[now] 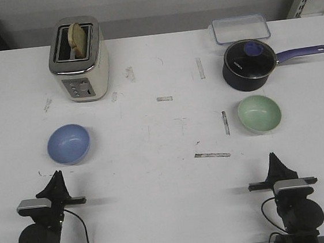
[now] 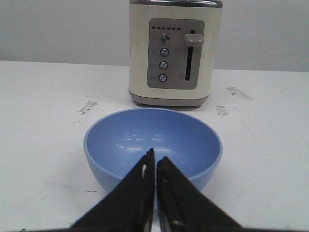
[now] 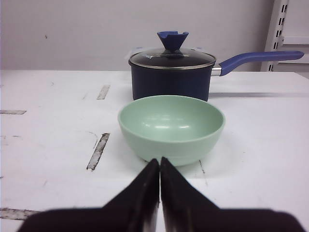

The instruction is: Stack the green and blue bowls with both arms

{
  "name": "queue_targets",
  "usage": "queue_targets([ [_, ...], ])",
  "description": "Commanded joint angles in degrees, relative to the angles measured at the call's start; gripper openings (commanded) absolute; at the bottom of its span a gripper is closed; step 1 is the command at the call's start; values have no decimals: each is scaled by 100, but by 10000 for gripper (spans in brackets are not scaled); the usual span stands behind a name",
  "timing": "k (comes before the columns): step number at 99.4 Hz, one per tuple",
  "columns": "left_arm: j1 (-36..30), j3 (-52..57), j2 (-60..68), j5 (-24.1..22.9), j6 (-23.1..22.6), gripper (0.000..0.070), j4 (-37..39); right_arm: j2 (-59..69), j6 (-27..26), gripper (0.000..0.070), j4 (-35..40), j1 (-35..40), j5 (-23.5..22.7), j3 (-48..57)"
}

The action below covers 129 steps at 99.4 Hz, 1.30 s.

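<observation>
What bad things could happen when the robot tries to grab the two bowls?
The green bowl sits right in front of the saucepan, so a push might knock it against the pot. The blue bowl looks smooth and round, so the shut left gripper could slide it toward the toaster.

Two black arms [image 1: 42, 227], pointed black gripper [image 1: 56, 178] each, silver-grey blocks, black cables.

Toaster [image 1: 78, 59] behind left bowl [image 1: 68, 144]; saucepan [image 1: 248, 61] behind right bowl [image 1: 258, 113].
</observation>
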State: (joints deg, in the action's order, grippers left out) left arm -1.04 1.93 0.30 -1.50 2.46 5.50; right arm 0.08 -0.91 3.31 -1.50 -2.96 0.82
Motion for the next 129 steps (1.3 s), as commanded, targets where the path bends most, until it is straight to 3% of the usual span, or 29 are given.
queue_targets([
  [1,-4,-116,-7,0,-4,1,57,-2,-74,0,-72,2,0,-9],
  [98,-4,-116,-7,0,17,1,44,-2,-79,0,-186,-9,131,-9],
  [119,-4,-116,-7,2,17,1,44,-2,-83,0,-1410,-9,149,98],
  [129,-4,-116,-7,2,17,1,44,68,-79,0,-1504,-9,155,595],
])
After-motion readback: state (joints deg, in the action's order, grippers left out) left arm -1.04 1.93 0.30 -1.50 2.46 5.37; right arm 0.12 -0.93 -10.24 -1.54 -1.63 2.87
